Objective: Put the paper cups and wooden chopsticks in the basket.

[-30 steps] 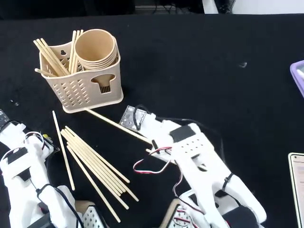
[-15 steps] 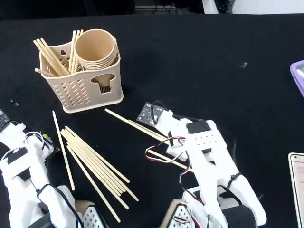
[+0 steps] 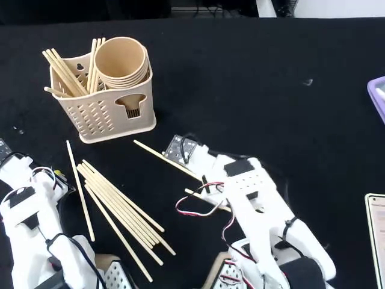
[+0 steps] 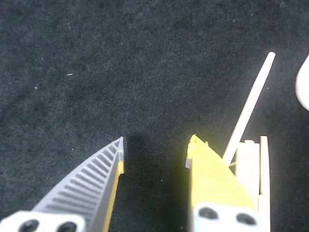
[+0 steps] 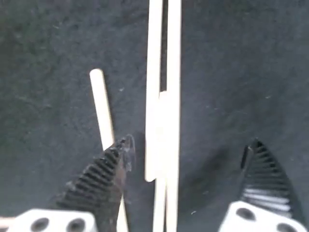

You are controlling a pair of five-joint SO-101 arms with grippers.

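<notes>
Chopsticks [image 5: 154, 72] lie loose on the black table [image 3: 271, 90] near the basket [image 3: 114, 117], their long axis running straight between the wide-spread jaws of the right end effector [image 5: 188, 145], the nearer arm, so closing should pinch them crosswise.

Even light covers the black table [image 3: 271, 90]; shadows are faint. A white patch [image 3: 337, 7] glares at one o'clock.

Black table [image 3: 271, 72] bearing a beige basket [image 3: 108, 114], a sheaf of chopsticks [image 3: 123, 208] and stray chopsticks [image 3: 159, 156] mid-table.
</notes>
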